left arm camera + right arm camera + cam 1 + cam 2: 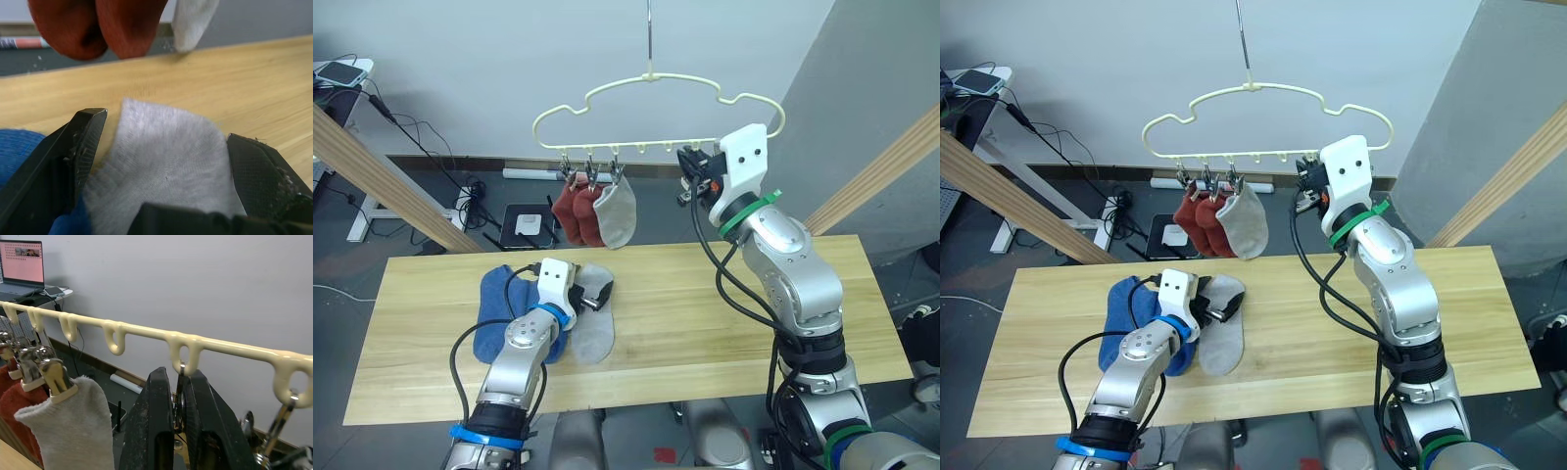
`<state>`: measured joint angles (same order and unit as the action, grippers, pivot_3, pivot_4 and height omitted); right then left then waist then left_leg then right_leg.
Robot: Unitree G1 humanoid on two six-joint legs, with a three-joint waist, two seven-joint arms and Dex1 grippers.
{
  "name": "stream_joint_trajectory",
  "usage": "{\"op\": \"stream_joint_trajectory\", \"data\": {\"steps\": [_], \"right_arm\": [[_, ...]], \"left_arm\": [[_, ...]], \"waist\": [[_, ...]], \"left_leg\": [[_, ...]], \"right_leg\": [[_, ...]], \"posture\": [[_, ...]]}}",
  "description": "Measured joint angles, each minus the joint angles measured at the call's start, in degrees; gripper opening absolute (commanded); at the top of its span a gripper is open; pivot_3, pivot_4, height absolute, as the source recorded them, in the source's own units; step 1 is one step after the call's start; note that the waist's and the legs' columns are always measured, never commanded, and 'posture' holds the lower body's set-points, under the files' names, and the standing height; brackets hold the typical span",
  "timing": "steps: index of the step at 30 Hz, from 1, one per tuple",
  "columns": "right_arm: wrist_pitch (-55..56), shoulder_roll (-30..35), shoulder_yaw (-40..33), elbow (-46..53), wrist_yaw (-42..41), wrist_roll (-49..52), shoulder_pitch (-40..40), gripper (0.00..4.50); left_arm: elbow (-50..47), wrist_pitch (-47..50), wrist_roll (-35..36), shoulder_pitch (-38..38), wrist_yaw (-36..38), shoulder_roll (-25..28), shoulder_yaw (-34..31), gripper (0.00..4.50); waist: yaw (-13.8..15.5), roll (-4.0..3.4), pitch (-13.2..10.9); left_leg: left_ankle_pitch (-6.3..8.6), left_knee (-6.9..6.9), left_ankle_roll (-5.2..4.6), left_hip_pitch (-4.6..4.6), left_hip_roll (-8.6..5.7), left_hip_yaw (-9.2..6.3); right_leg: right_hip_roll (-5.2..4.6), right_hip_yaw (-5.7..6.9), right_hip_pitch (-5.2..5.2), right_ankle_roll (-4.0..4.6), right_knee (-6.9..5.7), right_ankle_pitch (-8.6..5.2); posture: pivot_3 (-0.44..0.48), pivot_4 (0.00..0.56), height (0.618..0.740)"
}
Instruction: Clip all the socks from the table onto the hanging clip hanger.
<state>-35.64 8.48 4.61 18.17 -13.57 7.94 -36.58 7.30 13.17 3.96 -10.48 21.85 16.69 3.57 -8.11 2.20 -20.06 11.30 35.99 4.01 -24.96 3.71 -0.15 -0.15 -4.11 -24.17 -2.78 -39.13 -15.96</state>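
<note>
The pale yellow clip hanger (656,108) is hanging by its metal hook above the far edge of the table (724,323), and three socks are dangling from the clips at its left end: two brick red socks (579,211) side by side and a light grey sock (618,215) just to their right, each pinched at its cuff. Past two empty loops, the loops further right along the bar are carrying bare clips. Down on the light wooden tabletop, a second grey sock (593,328) is lying flat with the blue socks (497,311) bunched just to its left, touching it. The left gripper (161,147) is reaching low over the table with its two black fingers spread apart, one on either side of the grey sock's end, the fabric sitting between them and not pinched. The right gripper (180,416) is raised to the hanger's bar, its fingers pressed together on a small metal clip (179,399) hanging from one of the loops toward the right part of the row. Behind the table, cables and a power strip (524,223) are lying on the dark floor, and a laptop (21,265) is standing open on a side desk.
</note>
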Motion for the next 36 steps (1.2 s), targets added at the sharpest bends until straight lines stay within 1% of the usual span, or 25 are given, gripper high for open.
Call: {"op": "stream_joint_trajectory", "data": {"steps": [3, 6, 14, 19, 24, 28, 33, 36], "right_arm": [[-0.1, -0.2, 0.0, 0.0, 0.0, 0.0, 0.0, 0.00], [-0.2, -0.3, 0.1, 0.0, 0.0, 0.0, 0.0, 0.00], [-0.2, -0.5, 0.1, 0.0, 0.2, -0.1, 0.0, 0.00], [-0.1, -0.6, 0.1, 0.0, 0.4, -0.1, 0.0, 0.00], [-0.2, -0.6, 0.0, 0.1, 1.0, -0.1, 0.0, 0.00], [-0.9, -0.6, -0.1, 1.1, 1.2, 0.0, -0.1, 0.00], [-2.0, -1.2, -0.6, 1.8, 1.3, 0.4, -0.3, 0.00], [-2.6, -2.0, -1.0, 1.9, 1.2, 1.2, -0.7, 0.00]], "left_arm": [[0.1, -0.1, -1.0, -0.2, 0.3, 0.4, 0.7, 4.46], [0.1, -0.2, -2.0, -0.2, 0.4, 1.1, 1.2, 3.91], [-1.0, -0.1, -2.4, 1.2, 1.7, 1.6, 1.7, 1.46], [-1.2, 0.1, -1.6, 1.4, 4.4, 2.2, 1.7, 0.02], [0.5, -3.7, -0.2, 0.2, 10.3, 2.1, 3.0, 0.02], [2.5, -11.8, 0.5, -6.6, 15.2, 0.9, 4.1, 0.02], [3.3, -18.2, 0.1, -14.9, 15.4, -3.2, 5.2, 0.02], [4.3, -19.9, -0.9, -17.1, 14.7, -4.5, 6.0, 0.02]], "waist": [[0.0, 0.00, 0.0], [0.0, 0.00, 0.0], [-0.1, 0.00, 0.0], [-0.2, -0.01, 0.0], [-0.3, -0.01, 0.0], [-0.1, -0.01, 0.0], [-0.4, 0.00, 0.0], [-1.1, 0.00, 0.0]], "left_leg": [[0.00, -0.01, 0.00, 0.00, 0.00, 0.00], [0.00, 0.00, 0.00, 0.01, 0.00, 0.00], [0.00, 0.00, 0.00, 0.02, 0.00, 0.00], [0.00, 0.00, 0.00, 0.02, 0.00, 0.00], [0.00, -0.01, 0.00, 0.01, -0.01, 0.01], [0.00, 0.00, 0.00, -0.03, -0.04, 0.00], [0.00, 0.00, 0.00, -0.04, -0.03, 0.03], [0.00, -0.03, 0.00, -0.04, -0.03, 0.03]], "right_leg": [[-0.01, 0.00, 0.00, 0.00, 0.00, 0.00], [-0.01, 0.00, 0.01, 0.00, -0.01, 0.00], [-0.01, 0.00, 0.02, 0.00, -0.01, 0.00], [-0.01, -0.01, 0.02, 0.00, -0.02, 0.00], [-0.01, 0.00, 0.01, 0.00, 0.03, 0.00], [-0.03, 0.02, 0.01, -0.01, 0.04, 0.01], [-0.01, -0.01, 0.01, -0.03, 0.08, 0.02], [0.00, -0.01, 0.01, -0.03, 0.10, 0.01]], "posture": [[-0.275, 0.352, 0.732], [-0.277, 0.351, 0.732], [-0.279, 0.349, 0.732], [-0.295, 0.346, 0.732], [-0.310, 0.345, 0.732], [-0.310, 0.345, 0.732], [-0.320, 0.345, 0.732], [-0.321, 0.346, 0.732]]}}
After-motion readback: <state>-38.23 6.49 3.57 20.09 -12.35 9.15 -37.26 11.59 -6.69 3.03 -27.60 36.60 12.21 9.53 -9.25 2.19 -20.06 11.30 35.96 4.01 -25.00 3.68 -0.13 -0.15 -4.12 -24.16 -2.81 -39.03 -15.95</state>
